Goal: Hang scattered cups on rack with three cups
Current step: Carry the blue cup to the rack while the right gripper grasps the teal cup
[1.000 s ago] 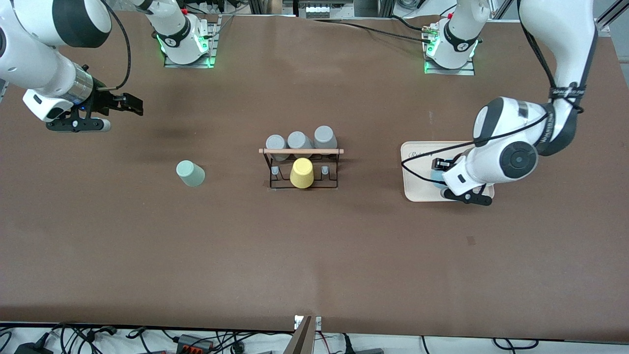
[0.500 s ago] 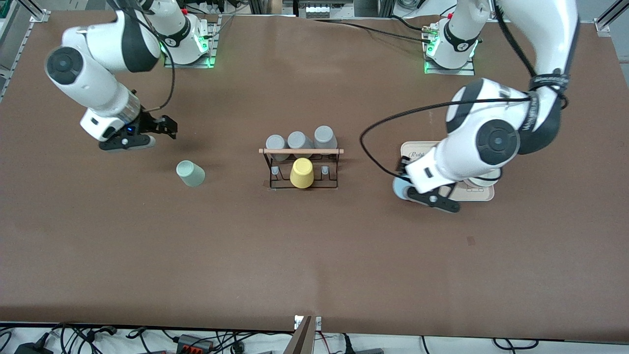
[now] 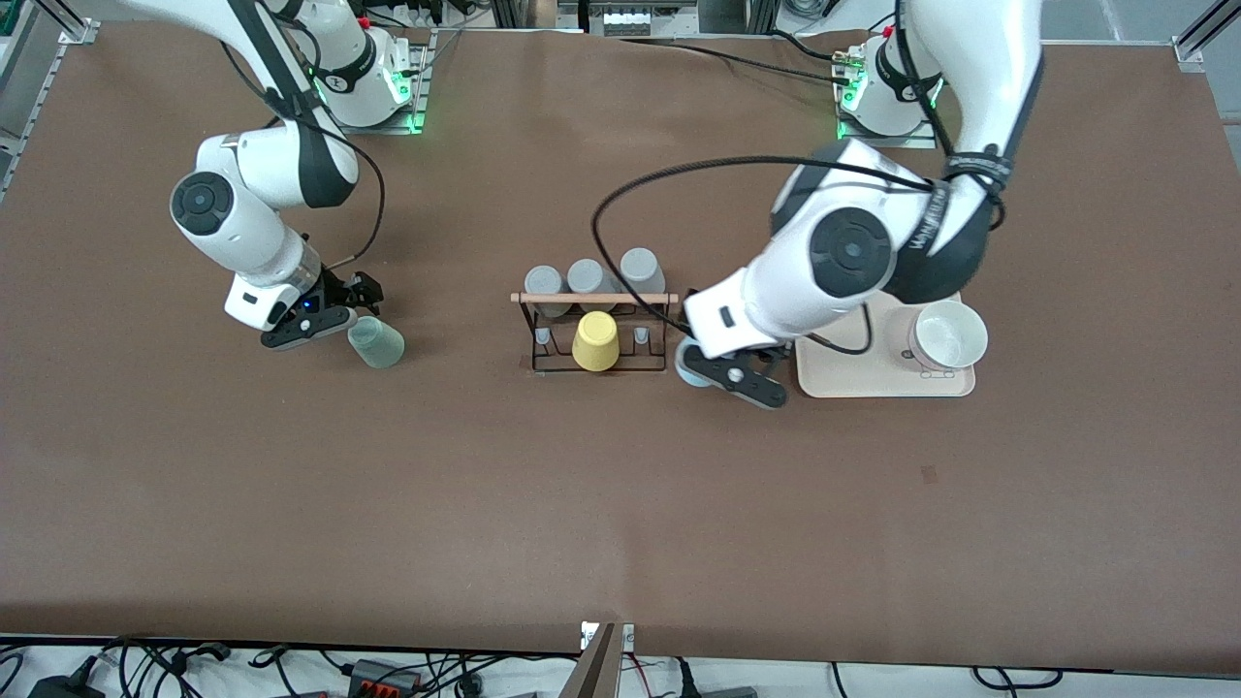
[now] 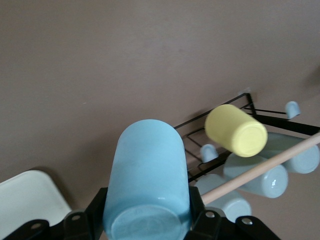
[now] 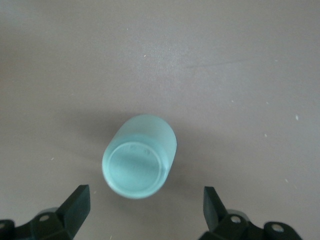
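Left tool (image 3: 719, 373) grips the blue cup (image 4: 147, 185) beside the rack (image 3: 593, 334); right tool (image 3: 325, 315), released, hovers over the unhung green cup (image 3: 376, 341).

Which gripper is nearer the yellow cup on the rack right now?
Left. The left gripper, shut on the light blue cup, is right beside the rack holding the yellow cup. The right gripper hangs open over the sage green cup.

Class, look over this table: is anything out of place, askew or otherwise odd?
Nothing is spilled or damaged. One sage green cup stands upside down on the bare table, away from the rack, under the open right gripper. The left gripper holds the light blue cup beside the rack.
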Action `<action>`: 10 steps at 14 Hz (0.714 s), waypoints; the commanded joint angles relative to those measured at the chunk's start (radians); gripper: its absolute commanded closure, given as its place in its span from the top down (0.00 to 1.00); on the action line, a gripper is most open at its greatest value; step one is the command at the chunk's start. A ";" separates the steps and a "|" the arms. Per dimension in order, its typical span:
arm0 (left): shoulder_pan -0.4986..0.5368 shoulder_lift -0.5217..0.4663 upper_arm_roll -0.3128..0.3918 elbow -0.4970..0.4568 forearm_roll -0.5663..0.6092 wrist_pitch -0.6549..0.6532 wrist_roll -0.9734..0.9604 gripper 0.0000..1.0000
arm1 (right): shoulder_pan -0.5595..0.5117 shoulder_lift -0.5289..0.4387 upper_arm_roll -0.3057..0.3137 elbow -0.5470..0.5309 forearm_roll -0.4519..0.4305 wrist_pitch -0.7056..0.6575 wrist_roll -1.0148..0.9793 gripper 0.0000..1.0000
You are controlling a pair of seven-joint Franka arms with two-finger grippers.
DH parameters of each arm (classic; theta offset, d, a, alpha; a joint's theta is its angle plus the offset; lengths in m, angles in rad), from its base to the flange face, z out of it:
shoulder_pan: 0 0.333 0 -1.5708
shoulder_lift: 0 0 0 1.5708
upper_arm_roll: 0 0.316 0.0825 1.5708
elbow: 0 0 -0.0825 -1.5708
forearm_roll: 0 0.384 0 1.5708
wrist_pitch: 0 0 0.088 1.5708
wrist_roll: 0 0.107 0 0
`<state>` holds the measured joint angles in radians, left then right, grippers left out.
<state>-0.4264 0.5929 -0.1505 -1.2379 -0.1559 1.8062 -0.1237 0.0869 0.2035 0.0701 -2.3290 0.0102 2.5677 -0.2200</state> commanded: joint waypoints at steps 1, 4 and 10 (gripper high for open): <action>-0.077 0.068 0.026 0.090 0.018 -0.024 -0.042 0.34 | 0.014 0.019 -0.003 0.008 -0.012 0.029 -0.019 1.00; -0.121 0.079 0.026 0.090 0.052 -0.021 -0.076 0.34 | 0.019 0.045 -0.003 0.008 -0.012 0.075 -0.019 1.00; -0.152 0.108 0.026 0.089 0.113 -0.005 -0.076 0.35 | 0.020 0.096 -0.003 0.008 -0.012 0.164 -0.022 1.00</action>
<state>-0.5580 0.6750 -0.1373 -1.1919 -0.0669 1.8087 -0.1892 0.1044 0.2805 0.0702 -2.3271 0.0101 2.7008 -0.2287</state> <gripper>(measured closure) 0.330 0.000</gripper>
